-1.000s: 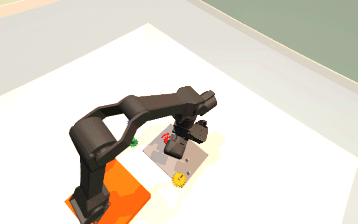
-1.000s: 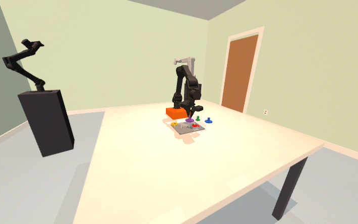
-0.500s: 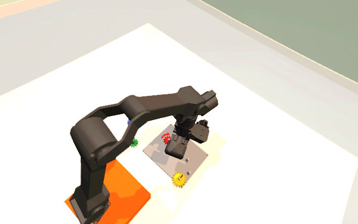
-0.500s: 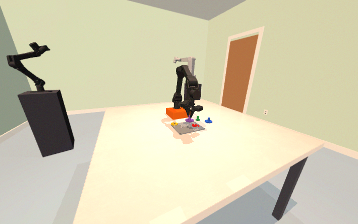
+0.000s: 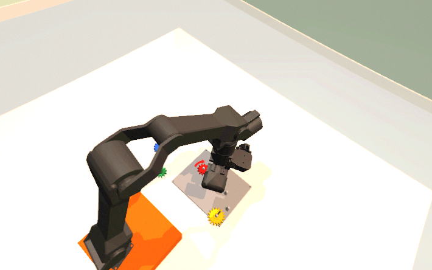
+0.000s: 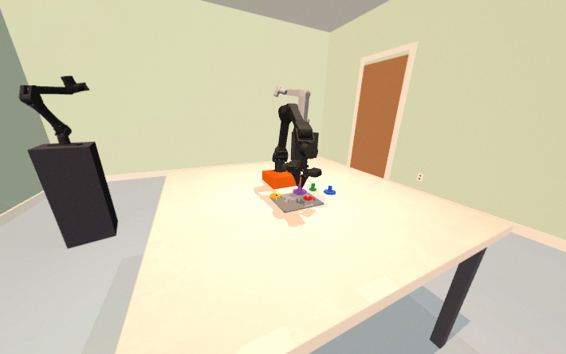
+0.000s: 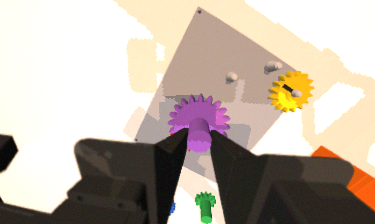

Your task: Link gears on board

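Observation:
My gripper (image 6: pixel 300 185) (image 7: pixel 199 133) is shut on the handle of the purple gear (image 6: pixel 299 191) (image 7: pixel 199 109) and holds it above the grey board (image 5: pixel 190 177) (image 6: pixel 292 206) (image 7: pixel 198 45). In the wrist view the purple gear covers nearly all of the red gear (image 5: pixel 201 168) (image 6: pixel 308 198). The yellow gear (image 5: pixel 214 217) (image 6: pixel 275 195) (image 7: pixel 291 91) sits at the board's corner. One empty peg (image 5: pixel 227 208) (image 7: pixel 274 66) is beside it, another (image 5: pixel 226 193) (image 7: pixel 231 77) farther in. Any peg under the purple gear is hidden in the wrist view.
The loose green gear (image 5: pixel 162 172) (image 6: pixel 312 187) (image 7: pixel 205 200) and blue gear (image 5: pixel 156 147) (image 6: pixel 329 191) (image 7: pixel 172 207) stand on the table off the board. The orange block (image 5: pixel 150 231) (image 6: pixel 278 179) (image 7: pixel 358 182) lies by the arm's base.

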Controlling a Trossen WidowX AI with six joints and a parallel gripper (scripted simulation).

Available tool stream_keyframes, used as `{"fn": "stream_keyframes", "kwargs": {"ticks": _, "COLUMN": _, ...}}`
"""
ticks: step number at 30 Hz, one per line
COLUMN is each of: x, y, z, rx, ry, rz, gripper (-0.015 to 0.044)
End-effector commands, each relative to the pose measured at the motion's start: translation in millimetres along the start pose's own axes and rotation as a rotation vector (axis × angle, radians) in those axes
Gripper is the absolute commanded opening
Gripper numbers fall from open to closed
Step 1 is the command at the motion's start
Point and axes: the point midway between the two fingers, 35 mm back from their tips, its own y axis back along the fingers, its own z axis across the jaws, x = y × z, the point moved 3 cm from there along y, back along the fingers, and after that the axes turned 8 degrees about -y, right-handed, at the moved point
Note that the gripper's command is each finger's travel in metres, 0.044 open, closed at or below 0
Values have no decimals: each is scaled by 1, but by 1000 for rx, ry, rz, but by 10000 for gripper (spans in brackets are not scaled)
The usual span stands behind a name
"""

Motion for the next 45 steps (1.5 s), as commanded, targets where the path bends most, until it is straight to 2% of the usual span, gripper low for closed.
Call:
{"fn": "stream_keyframes", "kwargs": {"ticks": 1, "x": 0, "y": -8, "z": -2, "rx": 8, "ry": 42, "rz": -2, "gripper": 0}}
{"fn": "stream_keyframes", "kwargs": {"ticks": 9, "x": -1, "y": -20, "z": -1, "rx": 8, "ry": 19, "rz": -2, "gripper": 0}}
{"fn": "stream_keyframes", "kwargs": {"ticks": 22, "x": 0, "y": -40, "z": -2, "rx": 8, "ry": -181, "rz": -3, "gripper": 0}}
{"fn": "stream_keyframes", "kwargs": {"ticks": 27, "x": -1, "y": -36, "z": -2, "rx": 7, "ry": -234, "rz": -3, "gripper": 0}}
{"fn": "stream_keyframes", "kwargs": {"ticks": 45, "x": 0, "y": -40, "z": -2, "rx": 8, "ry": 34, "rz": -2, "gripper": 0}}
